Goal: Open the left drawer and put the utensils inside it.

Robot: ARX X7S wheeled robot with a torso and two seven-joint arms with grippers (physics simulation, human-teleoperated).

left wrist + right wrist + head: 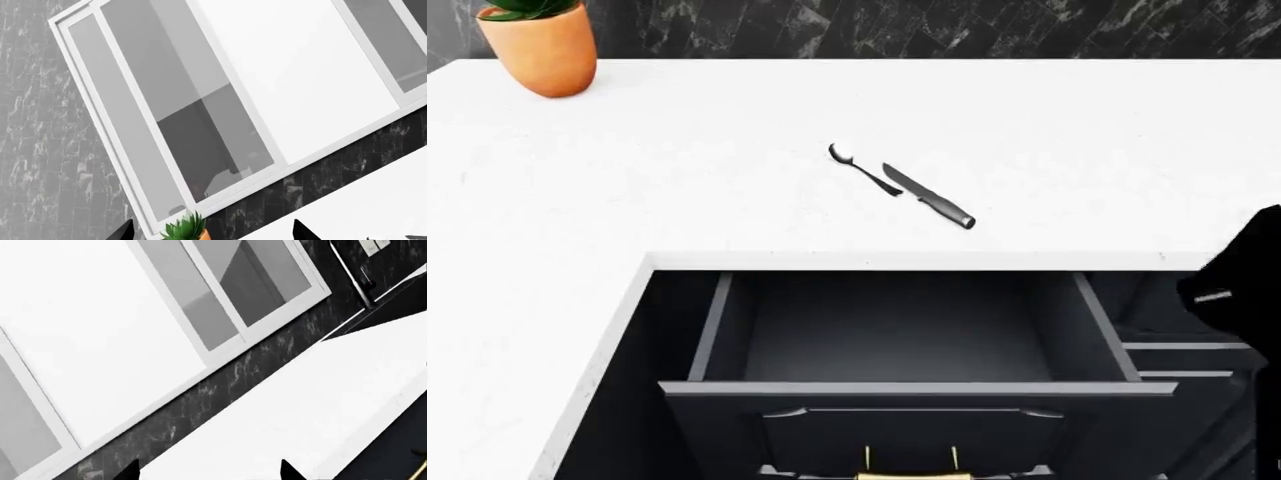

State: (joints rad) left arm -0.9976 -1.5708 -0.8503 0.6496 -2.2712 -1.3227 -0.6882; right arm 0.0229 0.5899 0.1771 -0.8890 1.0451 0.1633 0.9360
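The left drawer (894, 340) stood pulled well out from under the white countertop (694, 180) in our head view. Its front was dark navy-black with a raised panel, and a short brass bar handle (908, 470) showed at the lower edge of that view. The inside was a plain dark grey, and we saw nothing lying in it.

The utensils sat on the countertop behind the open drawer, near its middle. The spoon (861, 167) was small, with a silver bowl and a thin dark handle. The knife (928, 196) was slightly longer, with a grey pointed blade and a dark handle. They lay just beside each other, both slanting the same way, the knife's blade tip close to the spoon's handle; we could not tell whether they touched.

An orange pot with a green plant (545, 42) stood at the far left corner of the countertop, against the dark marbled wall (961, 25).

Of our arms, only a black part of the right arm (1244, 275) entered the head view, at the right edge beside the drawer. Each wrist camera pointed up toward a white-framed window (233, 90). The left gripper (213, 232) and right gripper (208, 472) showed only two dark fingertips, spread wide apart with nothing between them.
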